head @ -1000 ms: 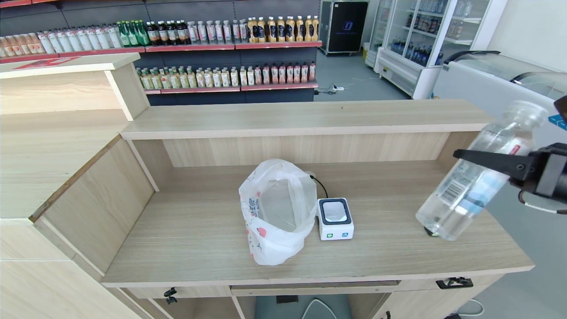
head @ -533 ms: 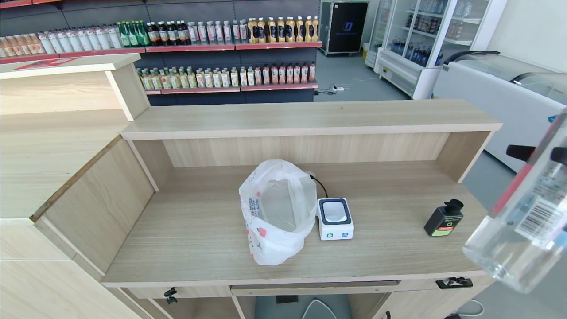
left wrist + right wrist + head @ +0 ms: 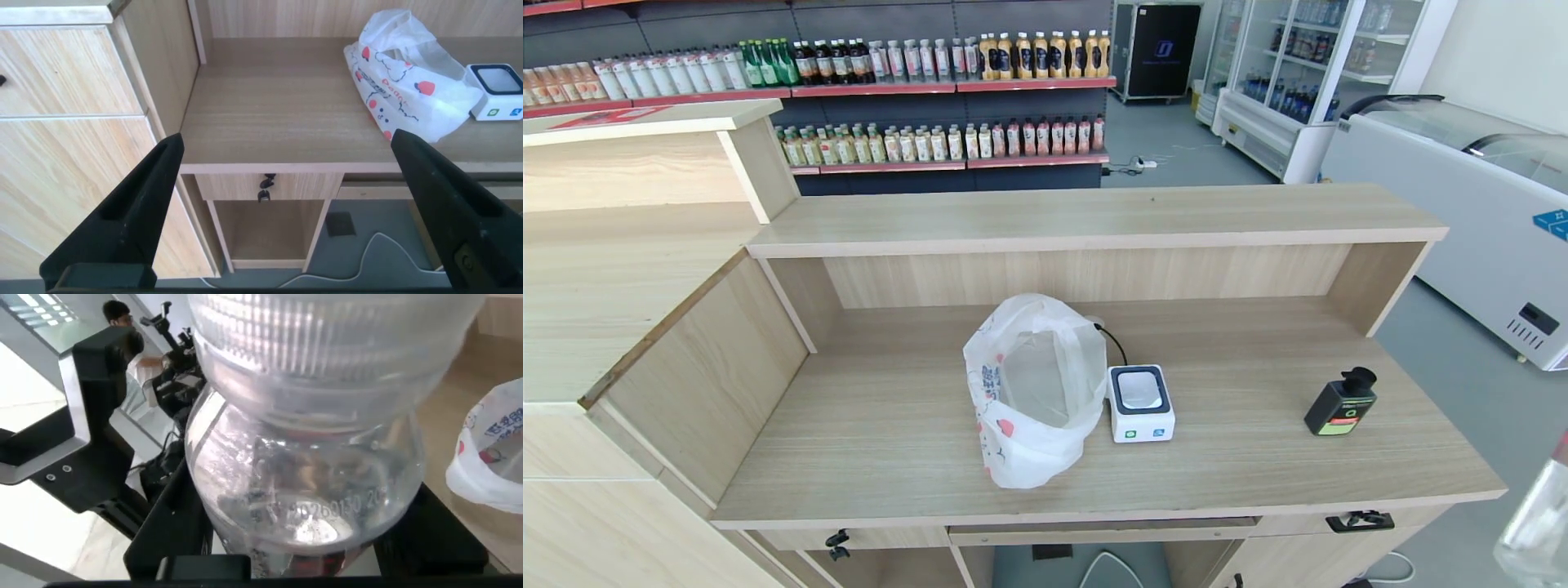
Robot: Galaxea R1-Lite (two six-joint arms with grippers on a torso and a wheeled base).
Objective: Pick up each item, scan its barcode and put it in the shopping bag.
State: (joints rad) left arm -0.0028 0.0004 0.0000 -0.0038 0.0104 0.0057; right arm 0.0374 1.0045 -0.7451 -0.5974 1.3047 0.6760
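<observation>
My right gripper was clamped on the clear plastic bottle, low off the counter's right front corner and well apart from the barcode scanner. To scan well, I judged I should carry it over the scanner window, barcode side facing down and steady, and only then go to the shopping bag. My left gripper hung spread and empty.

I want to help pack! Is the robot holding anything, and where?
Yes. The right gripper holds a clear bottle around its body. The left gripper is empty.
</observation>
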